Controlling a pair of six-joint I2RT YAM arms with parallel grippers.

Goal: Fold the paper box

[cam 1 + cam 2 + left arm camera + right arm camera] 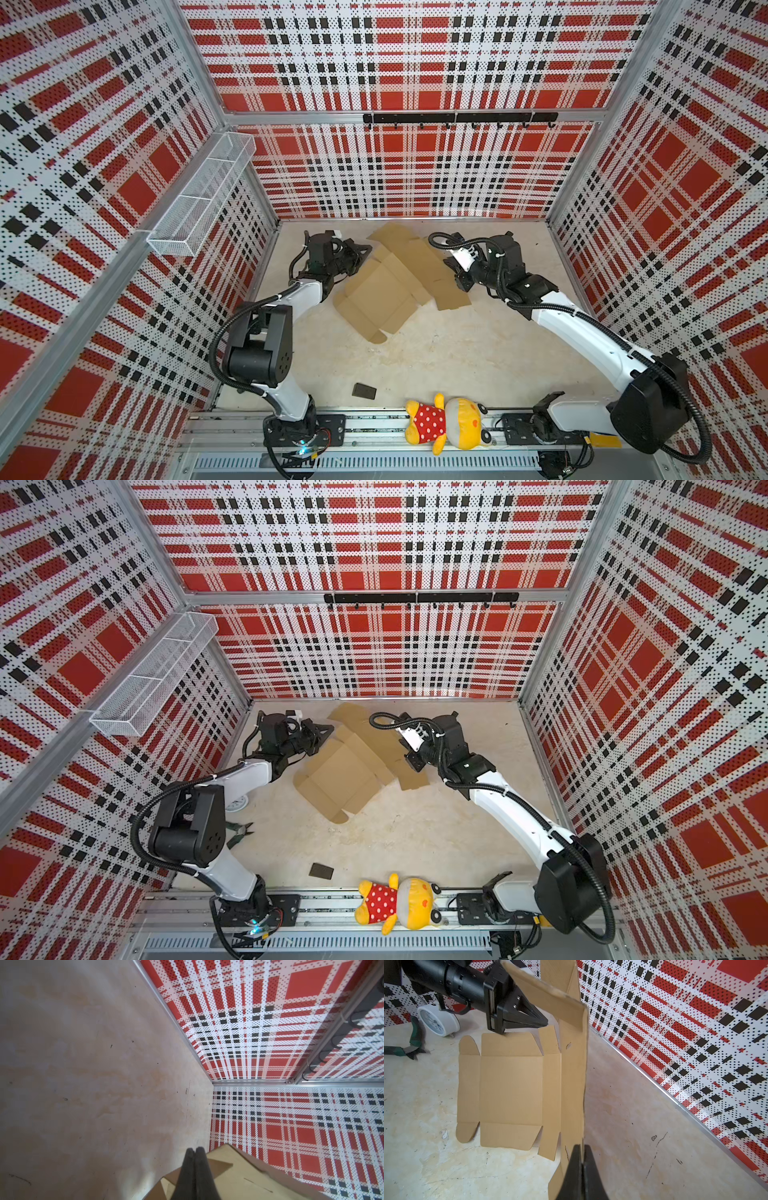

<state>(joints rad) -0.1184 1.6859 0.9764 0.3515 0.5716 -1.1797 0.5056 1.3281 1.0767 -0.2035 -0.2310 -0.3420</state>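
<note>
Top views: you'll find the paper box [376,297] as an unfolded blank at the back of the table [457,365]. One long panel is tipped up between the arms. Your left gripper [368,249] is at its far left edge and your right gripper [461,286] at its right end.

Left wrist: fingers [188,1167] pressed together, cardboard just beside them, no hold visible.

Right wrist: jaws clamped on the raised panel's edge, the rest lying flat.

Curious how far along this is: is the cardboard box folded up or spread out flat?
Mostly spread: the paper box lies flat on the table, flaps out; one long panel stands raised, pinched by the right gripper.
</note>
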